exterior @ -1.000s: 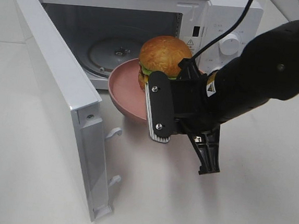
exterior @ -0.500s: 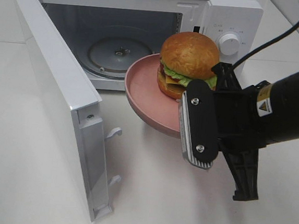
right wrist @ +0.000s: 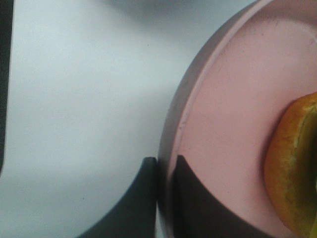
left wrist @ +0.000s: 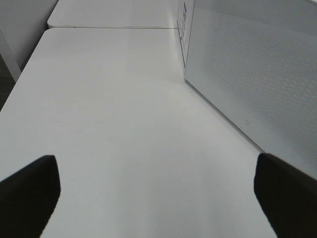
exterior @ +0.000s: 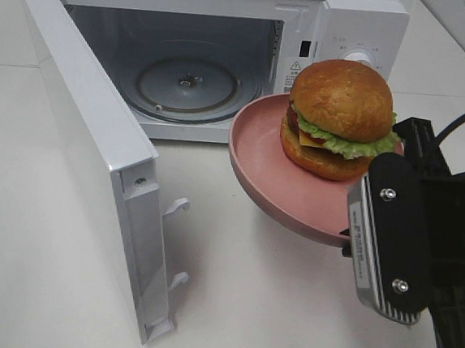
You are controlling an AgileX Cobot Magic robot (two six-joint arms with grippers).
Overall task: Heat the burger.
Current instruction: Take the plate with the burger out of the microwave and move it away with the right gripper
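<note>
right gripper (right wrist: 166,171) was pinched shut on plate (exterior: 258,156) rim with burger (exterior: 339,118), left gripper (left wrist: 158,191) wide open, empty; next: carry plate away from microwave (exterior: 193,65).

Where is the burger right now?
The burger sits on the pink plate, held up by the right hand in front of the open microwave, right of its opening.

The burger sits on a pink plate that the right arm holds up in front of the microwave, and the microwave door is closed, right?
Not quite: the door is wide open, as the high view shows, with the empty turntable visible inside. The rest holds: the burger sits on the pink plate, whose rim the right gripper pinches in front of the microwave.
</note>
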